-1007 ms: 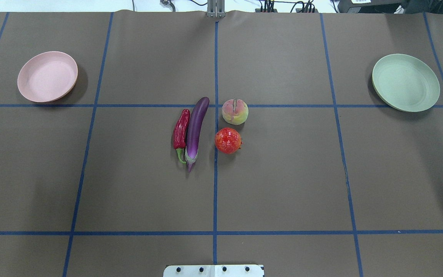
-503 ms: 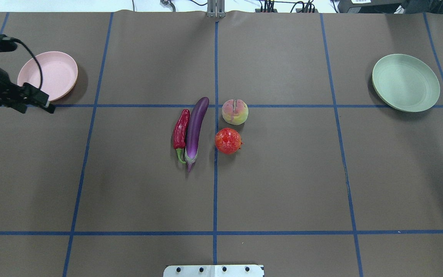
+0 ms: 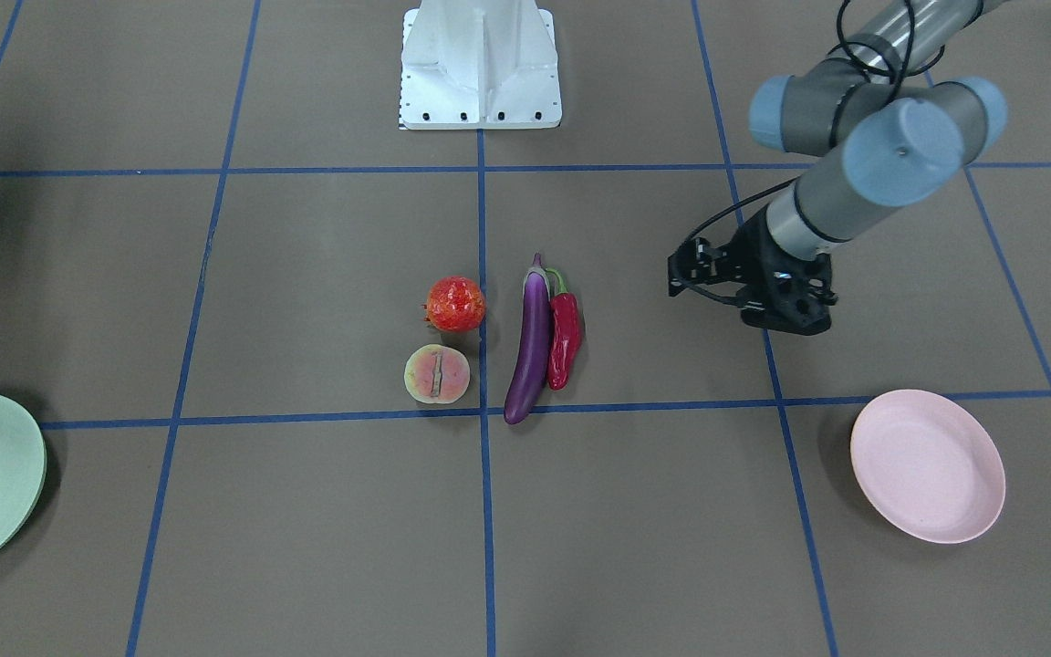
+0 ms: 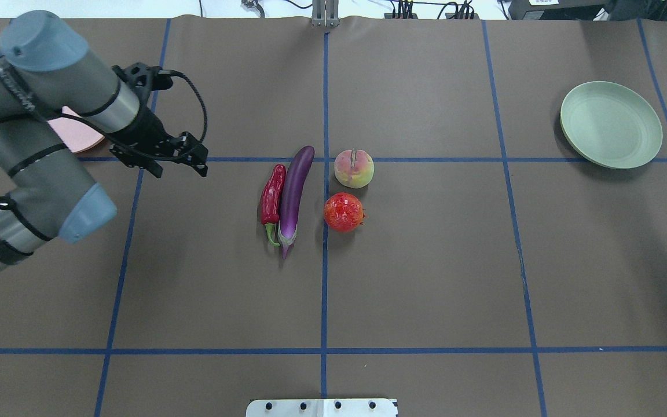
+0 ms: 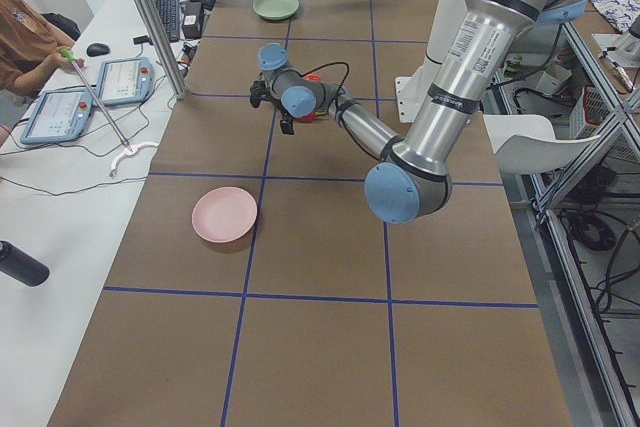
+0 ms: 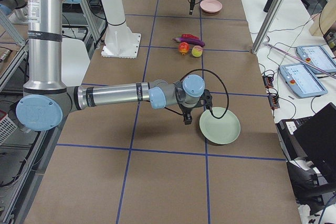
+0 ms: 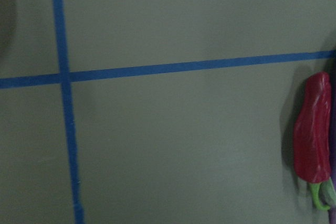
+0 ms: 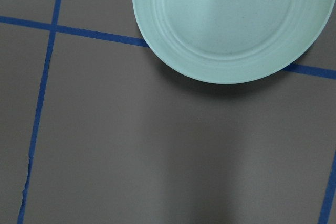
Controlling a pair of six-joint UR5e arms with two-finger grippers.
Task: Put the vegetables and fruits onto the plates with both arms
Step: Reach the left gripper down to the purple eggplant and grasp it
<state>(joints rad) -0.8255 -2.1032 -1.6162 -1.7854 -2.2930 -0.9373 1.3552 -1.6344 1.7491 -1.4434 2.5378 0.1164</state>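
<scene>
The purple eggplant (image 4: 294, 194) and the red chili (image 4: 272, 197) lie side by side at the table's middle. The halved fruit (image 4: 354, 168) and the round red fruit (image 4: 343, 212) lie just to their right. My left gripper (image 4: 180, 169) hangs above the table between the pink plate (image 3: 927, 465) and the chili, looks open and holds nothing. The left wrist view shows the chili (image 7: 313, 140) at its right edge. My right gripper (image 6: 187, 118) hovers beside the green plate (image 4: 610, 124). It is open.
The white pedestal (image 3: 480, 64) stands at the robot's edge of the table. Blue tape lines divide the brown mat. My left arm covers most of the pink plate (image 4: 81, 138) in the overhead view. An operator (image 5: 20, 37) and tablets are beside the table.
My left arm has swung in from the left edge toward the middle and now hides most of the pink plate. A bit of the right gripper has appeared at the right edge. The produce has not moved.
</scene>
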